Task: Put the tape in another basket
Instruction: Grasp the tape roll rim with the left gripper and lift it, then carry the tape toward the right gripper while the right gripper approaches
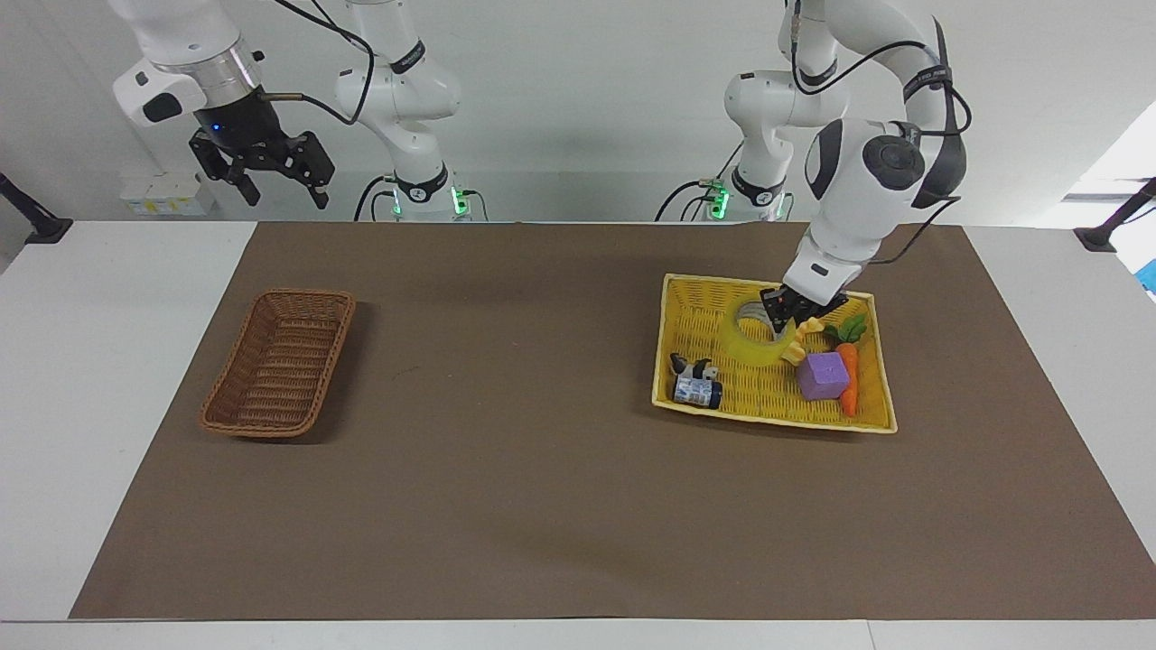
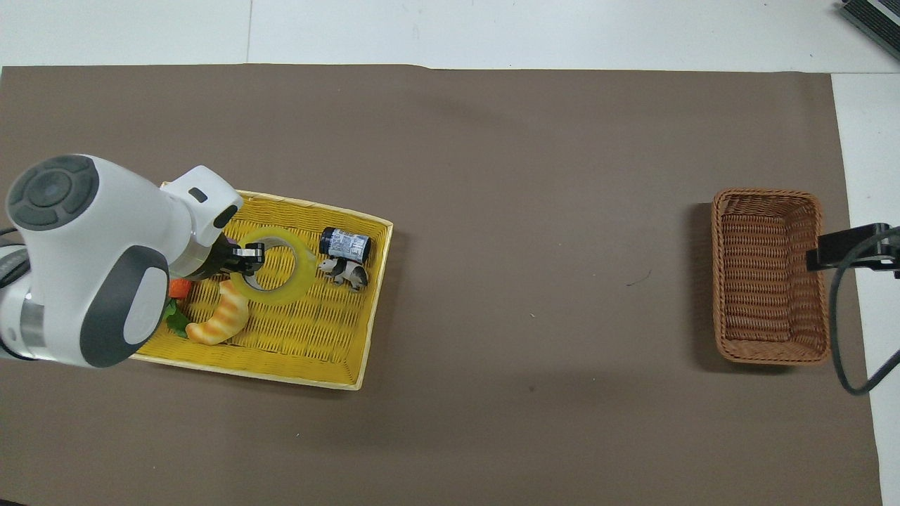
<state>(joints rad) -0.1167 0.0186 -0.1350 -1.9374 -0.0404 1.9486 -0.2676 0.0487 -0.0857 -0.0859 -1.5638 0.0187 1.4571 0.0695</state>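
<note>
The tape [image 1: 755, 339], a translucent yellowish ring, is held tilted a little above the floor of the yellow basket [image 1: 768, 411]. My left gripper [image 1: 784, 311] is shut on its wall, one finger inside the ring. In the overhead view the tape [image 2: 304, 277] hangs from the left gripper [image 2: 249, 254] over the yellow basket [image 2: 302, 351]. The dark brown wicker basket [image 1: 275, 361] lies empty at the right arm's end of the table; it also shows in the overhead view [image 2: 766, 274]. My right gripper [image 1: 266, 176] waits open, high in the air beside it.
In the yellow basket lie a croissant toy [image 2: 218, 320], a purple cube [image 1: 822, 375], a carrot [image 1: 847, 370], a small dark bottle [image 2: 344, 244] and a black-and-white animal toy [image 2: 342, 273]. Brown paper [image 1: 542, 451] covers the table between the baskets.
</note>
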